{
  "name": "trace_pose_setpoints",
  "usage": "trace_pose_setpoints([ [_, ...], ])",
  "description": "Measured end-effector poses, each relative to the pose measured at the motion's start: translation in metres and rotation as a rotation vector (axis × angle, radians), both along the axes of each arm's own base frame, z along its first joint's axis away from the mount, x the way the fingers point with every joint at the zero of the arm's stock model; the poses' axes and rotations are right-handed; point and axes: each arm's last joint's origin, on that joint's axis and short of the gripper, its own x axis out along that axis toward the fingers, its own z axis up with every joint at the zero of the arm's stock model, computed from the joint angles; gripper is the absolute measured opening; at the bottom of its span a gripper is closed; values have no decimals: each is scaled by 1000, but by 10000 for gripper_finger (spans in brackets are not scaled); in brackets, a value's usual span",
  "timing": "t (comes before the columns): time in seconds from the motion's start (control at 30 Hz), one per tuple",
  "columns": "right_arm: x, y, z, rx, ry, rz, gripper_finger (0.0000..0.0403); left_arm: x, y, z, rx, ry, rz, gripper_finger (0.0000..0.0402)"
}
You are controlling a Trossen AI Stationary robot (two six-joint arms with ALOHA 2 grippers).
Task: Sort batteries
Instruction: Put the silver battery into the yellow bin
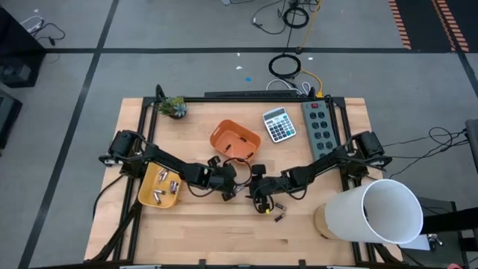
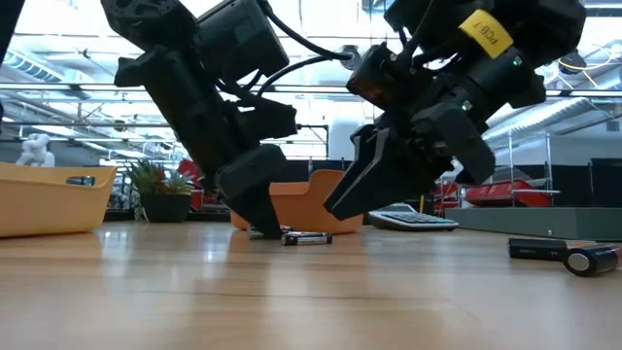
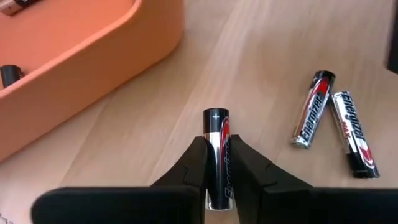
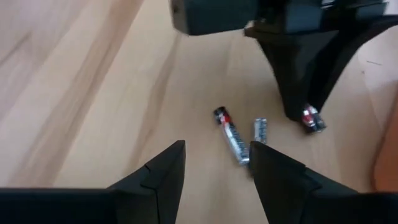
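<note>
- Left gripper (image 3: 216, 163) — fingers closed on a battery (image 3: 217, 149) lying on the table (image 1: 224, 232) just beside the orange bin (image 3: 81, 43). Pick step in hand; next it calls for a lift and carry to a bin, which one I can't say.
- Right gripper (image 4: 214, 171) hovers with fingers spread, empty, over two more batteries (image 4: 231, 135).
- Yellow bin (image 1: 149, 196) holds several silvery cells.
- Gripped battery: slim, black and silver with red — plus end facing out, probably AAA.

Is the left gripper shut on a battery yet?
Yes. In the left wrist view the left gripper has both fingers pressed against a battery lying on the table.
</note>
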Motion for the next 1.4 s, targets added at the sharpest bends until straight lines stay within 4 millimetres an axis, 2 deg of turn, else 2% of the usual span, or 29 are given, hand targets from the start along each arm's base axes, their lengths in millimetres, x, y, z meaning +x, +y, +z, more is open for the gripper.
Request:
trace_pose_setpoints([
  [0.1,2,-4,1,-5,-12,-7,171,-1,0,2,-3,9,-18,46],
  [0.23,4,-7,3,-5,-35,27,171,-7,0,17,-6,15,-58,46],
  [0.37,7,-8,5,11,-74,44,171,-20,-3,50,-9,-16,-76,46],
  [0.5,12,-15,-5,9,-69,21,170,-40,-10,86,7,-69,-59,46],
  [0.67,13,-31,-16,38,-21,-52,156,-82,-18,124,-60,-70,17,46],
  [0.87,13,-32,-16,36,-12,-53,136,-145,-25,131,-115,211,233,46],
  [1.0,13,-32,-17,35,-8,-53,130,-172,-34,129,-119,405,336,46],
  [1.07,13,-33,-17,34,-3,-56,130,-178,-40,124,-132,448,337,59],
  [1.27,13,-33,-17,19,-4,-45,130,-191,-44,112,-142,534,357,160],
  [1.33,12,-32,-15,18,-4,-39,130,-190,-44,114,-144,525,349,180],
  [1.4,12,-33,-11,13,-16,-34,130,-184,-44,121,-106,436,320,189],
])
